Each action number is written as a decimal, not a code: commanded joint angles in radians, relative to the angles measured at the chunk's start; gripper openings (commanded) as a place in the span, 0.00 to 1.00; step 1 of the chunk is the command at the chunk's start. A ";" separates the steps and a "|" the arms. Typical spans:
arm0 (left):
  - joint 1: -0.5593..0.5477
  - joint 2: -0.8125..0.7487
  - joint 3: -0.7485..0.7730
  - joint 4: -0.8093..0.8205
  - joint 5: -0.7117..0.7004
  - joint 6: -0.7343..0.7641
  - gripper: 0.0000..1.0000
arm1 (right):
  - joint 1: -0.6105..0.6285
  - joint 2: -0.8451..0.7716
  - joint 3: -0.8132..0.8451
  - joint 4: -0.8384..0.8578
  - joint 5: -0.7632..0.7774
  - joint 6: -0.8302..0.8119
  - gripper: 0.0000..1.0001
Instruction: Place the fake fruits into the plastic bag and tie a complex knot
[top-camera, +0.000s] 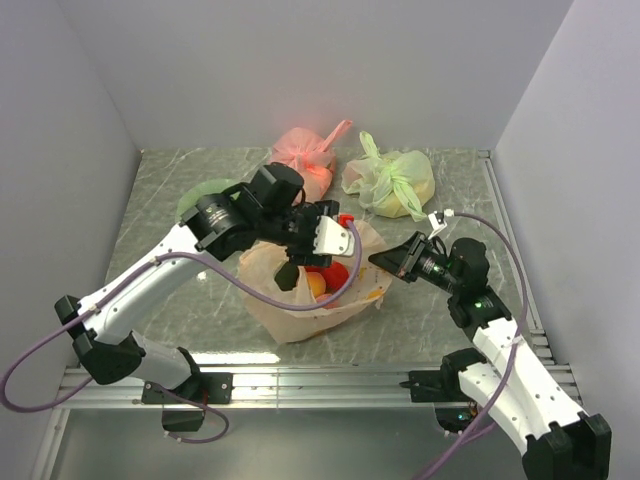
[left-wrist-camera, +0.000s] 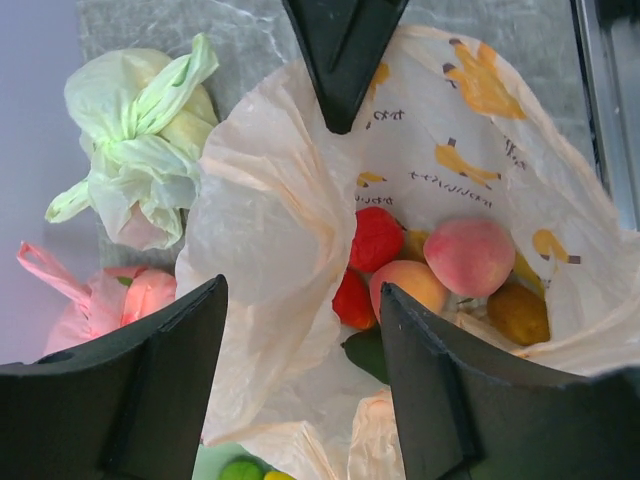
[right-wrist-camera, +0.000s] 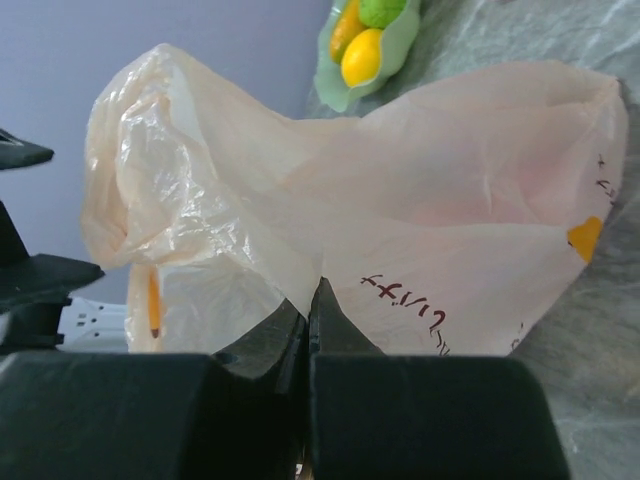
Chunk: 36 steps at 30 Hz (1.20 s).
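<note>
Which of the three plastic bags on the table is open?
The pale orange bag at the front: its mouth gapes, showing fruits inside. The pink bag and the green bag behind it are knotted shut.

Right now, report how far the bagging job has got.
Done: several fruits sit inside the plastic bag. In hand: the right gripper is shut on the bag's rim; the left gripper hangs open over the mouth. Left: other fruits lie in the green dish, and no knot is tied yet.

Pale orange plastic bag (top-camera: 290, 318), mouth open, mid-frame.
I see red, peach and orange fake fruits (left-wrist-camera: 470, 255) heaped inside.
</note>
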 joint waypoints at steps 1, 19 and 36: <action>-0.022 0.017 -0.010 0.020 -0.057 0.088 0.67 | 0.039 -0.054 0.086 -0.120 0.094 -0.067 0.00; 0.026 -0.086 -0.044 0.184 0.374 -0.015 0.00 | 0.066 -0.167 0.347 -0.315 -0.019 -0.948 1.00; 0.200 -0.038 -0.015 0.419 0.825 -0.325 0.00 | 0.263 0.218 0.499 0.076 -0.396 -1.076 1.00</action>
